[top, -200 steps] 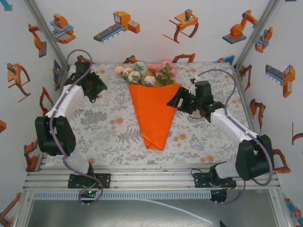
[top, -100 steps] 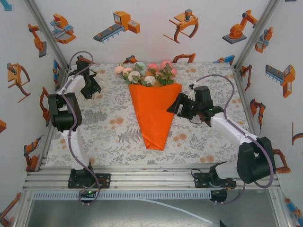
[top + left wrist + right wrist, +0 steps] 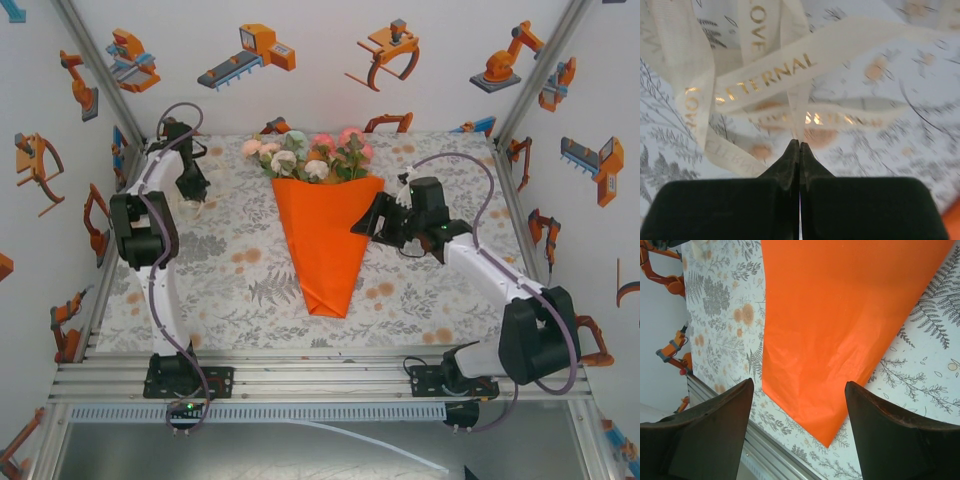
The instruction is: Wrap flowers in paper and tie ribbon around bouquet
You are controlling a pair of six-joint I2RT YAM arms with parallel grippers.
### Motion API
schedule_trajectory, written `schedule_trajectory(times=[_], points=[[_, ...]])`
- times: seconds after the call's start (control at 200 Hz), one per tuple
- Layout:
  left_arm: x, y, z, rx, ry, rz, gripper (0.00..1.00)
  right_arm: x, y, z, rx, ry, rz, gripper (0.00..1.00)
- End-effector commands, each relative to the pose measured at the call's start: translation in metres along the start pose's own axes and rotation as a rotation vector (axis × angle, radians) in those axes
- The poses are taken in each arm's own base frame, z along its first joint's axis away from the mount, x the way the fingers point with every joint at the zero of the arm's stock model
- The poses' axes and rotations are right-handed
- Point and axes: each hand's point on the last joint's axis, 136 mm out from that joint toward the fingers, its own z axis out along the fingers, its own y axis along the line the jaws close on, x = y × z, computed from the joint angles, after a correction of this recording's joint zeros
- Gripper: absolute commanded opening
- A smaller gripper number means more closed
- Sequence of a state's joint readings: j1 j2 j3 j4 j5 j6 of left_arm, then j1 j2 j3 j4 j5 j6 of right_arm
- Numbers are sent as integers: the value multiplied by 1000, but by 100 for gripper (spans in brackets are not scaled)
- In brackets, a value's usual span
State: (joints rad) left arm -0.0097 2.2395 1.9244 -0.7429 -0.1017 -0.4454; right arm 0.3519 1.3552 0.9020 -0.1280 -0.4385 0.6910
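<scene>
**Q:** What lies at the centre of the overhead view?

**A:** A bouquet (image 3: 325, 240), a bright-orange matte paper cone, lies flat on the leaf-printed counter (image 3: 230, 280). Its point faces the near edge and its wide mouth faces the far edge. Artificial pink, peach and white roses (image 3: 310, 155) with green leaves stick out of the mouth.

**Q:** Where is the left hand, and how does it stand?

**A:** The left hand (image 3: 192, 195) is at the far left of the counter, well apart from the bouquet. In the left wrist view the left hand (image 3: 799, 145) has its two dark fingertips pressed together. A strand of the long, narrow cream-white ribbon (image 3: 790, 70), slightly sheer with gold lettering, runs down into the tips and is pinched there. The rest of the cream-white ribbon lies in loose loops on the counter just beyond the tips.

**Q:** And the right hand?

**A:** The right hand (image 3: 366, 224) hangs just beside the bouquet's right edge, toward its wide end. In the right wrist view the right hand (image 3: 797, 390) has its jaws wide apart with nothing held between them. The orange paper (image 3: 840, 315) is seen past the fingers, narrowing to the folded point near the counter's near edge.
</scene>
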Motion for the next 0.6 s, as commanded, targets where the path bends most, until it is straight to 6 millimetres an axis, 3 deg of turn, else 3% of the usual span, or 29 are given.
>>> schedule_trajectory(times=[0.0,0.1,0.19,0.275,0.35,0.421,0.506,0.591], points=[[-22,-31,-135,224,-121,-75,0,-10,34,-19,-47,-61,-82,67],[-19,-55,-261,432,-272,-85,0,-12,82,-34,-118,-108,-230,69],[-7,-69,-377,567,-500,-21,0,-12,148,-54,-259,-189,-409,75],[12,-77,-454,667,-678,18,0,-6,203,-69,-388,-252,-559,80],[26,-80,-490,762,-732,7,0,-4,234,-73,-445,-261,-630,81],[34,-84,-511,821,-745,9,0,-7,250,-74,-465,-266,-649,81],[39,-88,-523,852,-755,23,0,-10,260,-75,-484,-280,-656,81],[43,-97,-524,875,-734,52,0,-9,266,-75,-513,-295,-683,82]])
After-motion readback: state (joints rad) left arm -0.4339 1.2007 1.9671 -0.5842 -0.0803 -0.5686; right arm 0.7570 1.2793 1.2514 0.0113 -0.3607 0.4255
